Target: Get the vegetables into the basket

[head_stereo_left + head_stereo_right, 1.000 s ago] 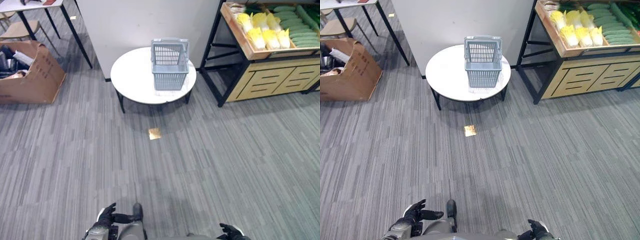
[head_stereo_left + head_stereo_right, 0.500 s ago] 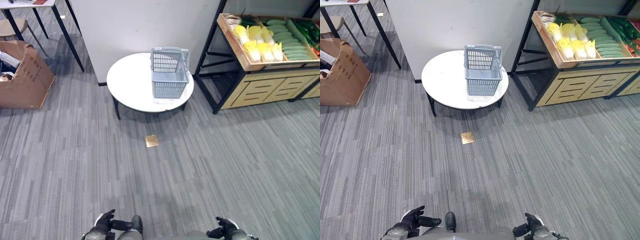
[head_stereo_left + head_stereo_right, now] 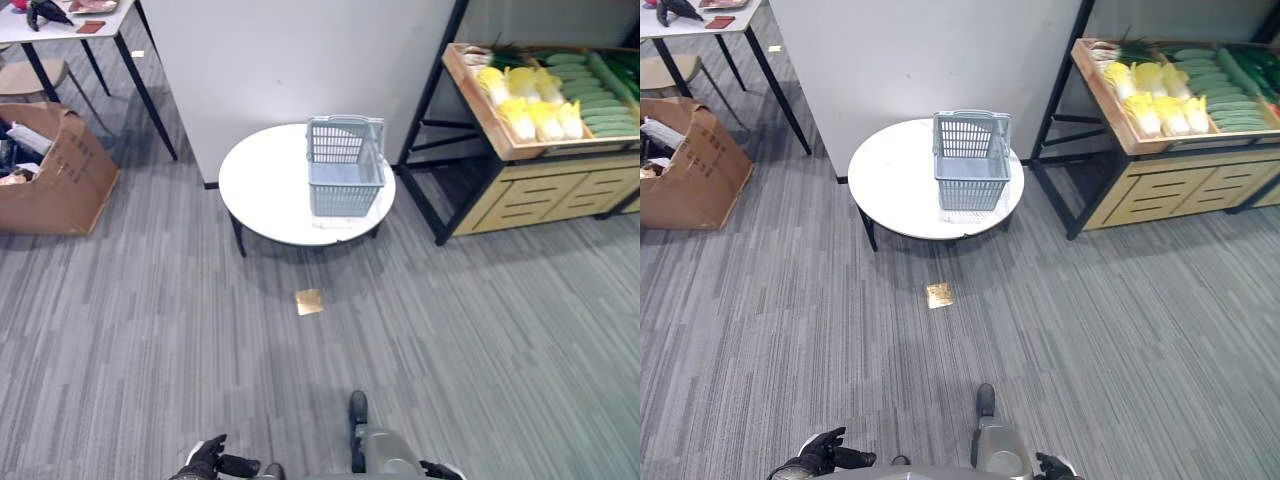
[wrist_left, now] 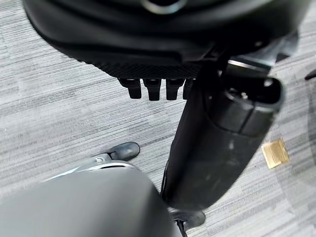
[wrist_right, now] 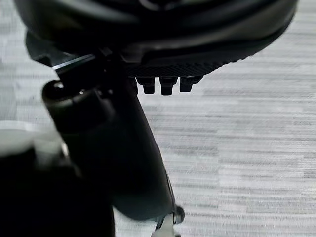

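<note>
So there's a cardboard box (image 3: 50,175) way off left of the round white desk (image 3: 270,190), and the grey basket (image 3: 345,165) sits on the desk's right half. Vegetables (image 3: 545,95) are in a wooden crate (image 3: 480,100) on the shelf right of the desk. Left hand (image 3: 208,460) and right hand (image 3: 1050,466) hang low, well short of the desk, fingers relaxed, holding nothing
</note>
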